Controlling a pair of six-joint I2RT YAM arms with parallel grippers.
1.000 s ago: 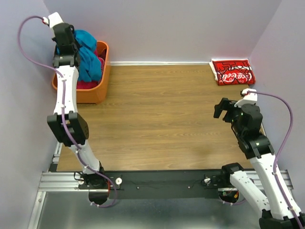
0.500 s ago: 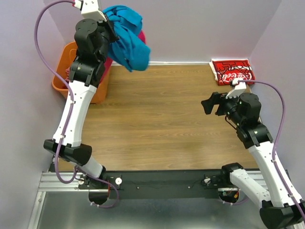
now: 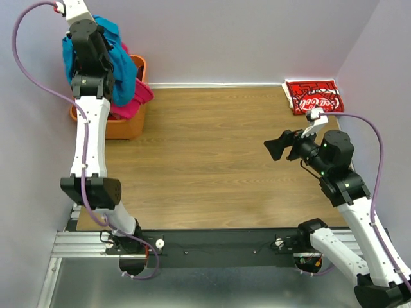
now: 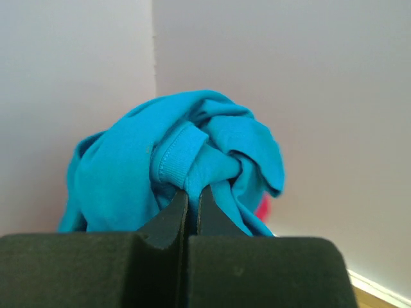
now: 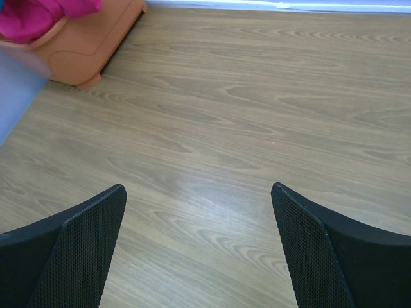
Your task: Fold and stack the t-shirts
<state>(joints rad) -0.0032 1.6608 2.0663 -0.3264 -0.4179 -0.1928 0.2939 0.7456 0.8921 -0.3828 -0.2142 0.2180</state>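
Note:
My left gripper (image 4: 191,196) is shut on the teal-blue t-shirt (image 4: 160,160) and holds it bunched in the air above the orange basket (image 3: 122,125); the shirt also shows in the top view (image 3: 119,61). The magenta-pink t-shirt (image 3: 131,102) hangs over the basket's rim, also seen in the right wrist view (image 5: 48,14). The red Coca-Cola t-shirt (image 3: 313,96) lies folded at the far right corner. My right gripper (image 3: 275,149) is open and empty above the bare wood (image 5: 199,192).
The orange basket (image 5: 83,48) stands at the table's far left corner. Lilac walls close the back and both sides. A metal rail (image 3: 212,247) with both arm bases runs along the near edge.
My left arm swung the teal shirt from out over the table back left over the basket. My right gripper moved further left over the table.

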